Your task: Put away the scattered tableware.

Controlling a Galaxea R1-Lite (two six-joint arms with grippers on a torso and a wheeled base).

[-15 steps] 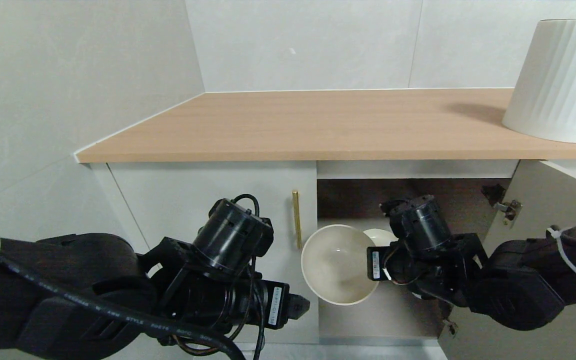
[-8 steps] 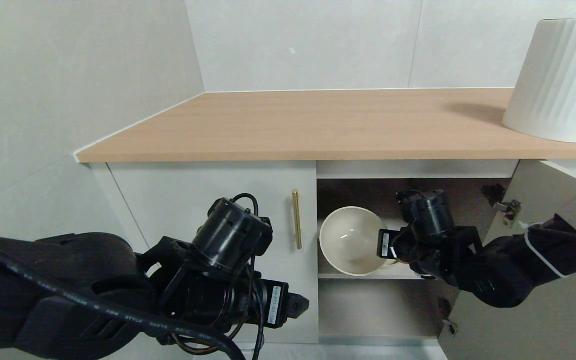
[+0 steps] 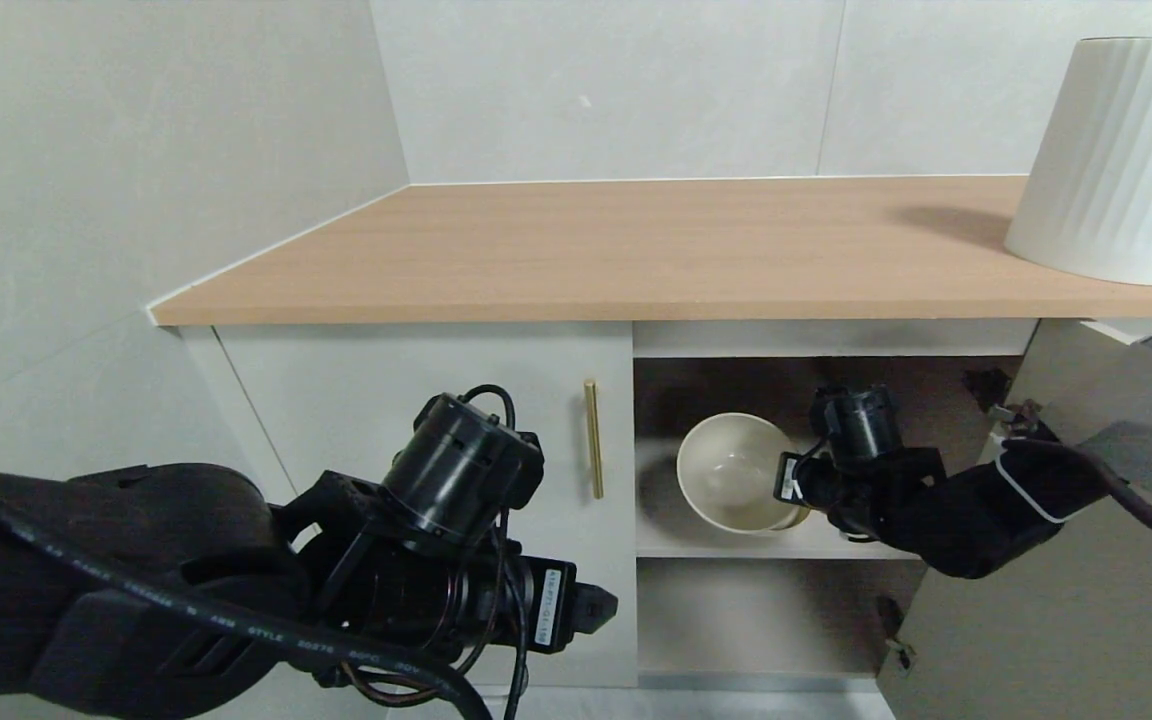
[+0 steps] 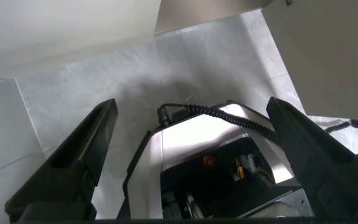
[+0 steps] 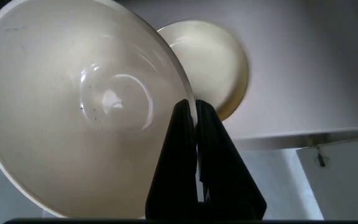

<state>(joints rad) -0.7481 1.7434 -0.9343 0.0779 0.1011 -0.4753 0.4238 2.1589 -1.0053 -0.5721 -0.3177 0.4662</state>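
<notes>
– Fingers (image 4: 73, 165) are seen spread wide on the left gripper (image 4: 192, 109), and nothing is held between them. It is parked low, out in front of the shelf (image 3: 666, 538) and off to its left, before the closed door (image 3: 416, 420). That spot is probably chosen so the opening is left free for the other arm.

– Agreed. Now, over the shelf itself, the bowl (image 3: 731, 472) is held. Its rim is pinched by the right gripper (image 3: 794, 485), with the jaws narrowed onto the thin wall.

– And the tilt?

– Only the rim is gripped, so the bowl hangs tipped, its mouth turned out toward the front of the shelf. Whether its foot is touching the shelf cannot be told.

– Near the shelf's front edge, below and to the right of the bowl, a second pale dish (image 5: 219, 68) is seen.

– So the tableware is being grouped there, it is judged. The bowl would have to be levelled and lowered with care, or its rim could be knocked against that dish.

– At the shelf's right the open door (image 3: 1086, 580) is swung out, which is how the right arm is admitted.

– Farthest off, above the shelf, the countertop (image 3: 636, 250) is laid, and a white ribbed container (image 3: 1116, 160) is stood on it, above the shelf and to its right.
</notes>
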